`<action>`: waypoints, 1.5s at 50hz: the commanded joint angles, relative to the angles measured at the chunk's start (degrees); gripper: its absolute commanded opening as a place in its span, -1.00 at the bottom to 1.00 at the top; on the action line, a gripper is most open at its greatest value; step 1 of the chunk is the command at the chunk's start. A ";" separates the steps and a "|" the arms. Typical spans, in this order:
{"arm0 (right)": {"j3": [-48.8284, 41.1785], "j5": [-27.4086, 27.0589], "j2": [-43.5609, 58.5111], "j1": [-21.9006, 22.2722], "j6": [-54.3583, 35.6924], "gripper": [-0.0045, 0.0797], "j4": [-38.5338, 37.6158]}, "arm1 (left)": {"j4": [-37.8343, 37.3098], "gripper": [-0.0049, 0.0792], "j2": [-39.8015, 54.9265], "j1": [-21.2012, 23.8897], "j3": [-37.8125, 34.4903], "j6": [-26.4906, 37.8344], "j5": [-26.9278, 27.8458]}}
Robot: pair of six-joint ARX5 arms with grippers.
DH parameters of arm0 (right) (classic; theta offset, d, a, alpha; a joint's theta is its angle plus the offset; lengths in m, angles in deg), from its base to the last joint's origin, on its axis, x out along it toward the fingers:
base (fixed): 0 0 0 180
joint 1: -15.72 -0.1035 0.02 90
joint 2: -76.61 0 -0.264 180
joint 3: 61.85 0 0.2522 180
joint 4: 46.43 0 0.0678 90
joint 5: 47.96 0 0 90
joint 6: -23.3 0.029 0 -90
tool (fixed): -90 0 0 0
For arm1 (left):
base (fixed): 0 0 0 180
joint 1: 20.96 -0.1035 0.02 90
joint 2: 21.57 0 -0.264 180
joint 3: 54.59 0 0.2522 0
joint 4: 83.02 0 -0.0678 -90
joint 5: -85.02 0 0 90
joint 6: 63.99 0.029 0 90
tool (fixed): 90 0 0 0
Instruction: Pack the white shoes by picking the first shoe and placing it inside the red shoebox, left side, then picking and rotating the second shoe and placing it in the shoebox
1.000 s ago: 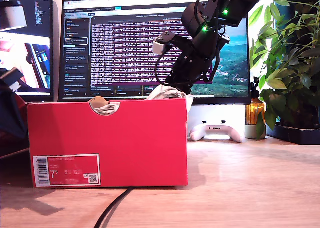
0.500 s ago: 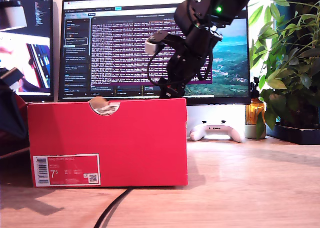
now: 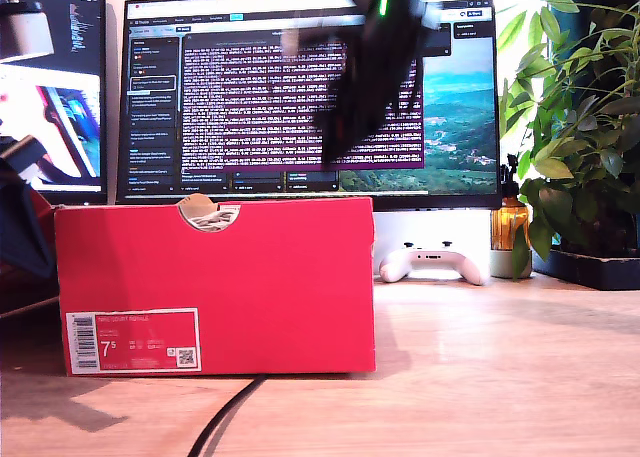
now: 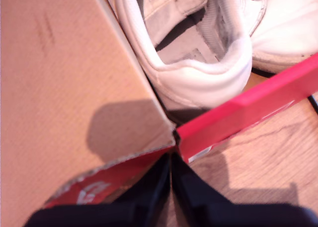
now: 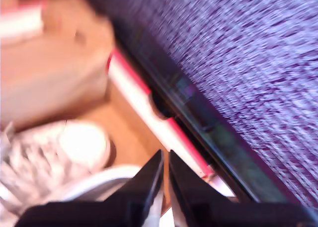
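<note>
Both white shoes (image 4: 198,53) lie inside the red shoebox (image 3: 215,282), heels seen by the box's corner wall in the first wrist view — one heel collar nearest that corner, the other shoe just beside it. My first gripper (image 4: 170,187) hangs over that corner with its jaws together, nothing between them. My second gripper (image 5: 164,182) sits above the shoebox, in front of the monitor (image 3: 300,87), blurred, jaws together and empty; a laced toe shows below it in the box. Judging by the look, these leather sneakers are light, with stiff soles and a soft, yielding upper — the padded heel collar is the surest place to pinch; the smooth leather sides may slip.
</note>
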 commanded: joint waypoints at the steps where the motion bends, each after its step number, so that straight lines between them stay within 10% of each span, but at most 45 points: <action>1: -0.15 0.02 -0.09 -0.50 2.36 -0.92 1.29 | 0.46 -0.93 0.24 0.37 0.00 -0.13 0.07; 53: -0.52 0.15 -2.08 5.18 11.30 -0.92 20.72 | -5.27 -0.93 -10.91 0.52 0.09 -3.21 0.17; 75: -10.88 0.46 -9.38 7.96 11.41 -0.92 16.79 | 6.97 -0.93 -12.50 -2.08 0.04 0.15 0.20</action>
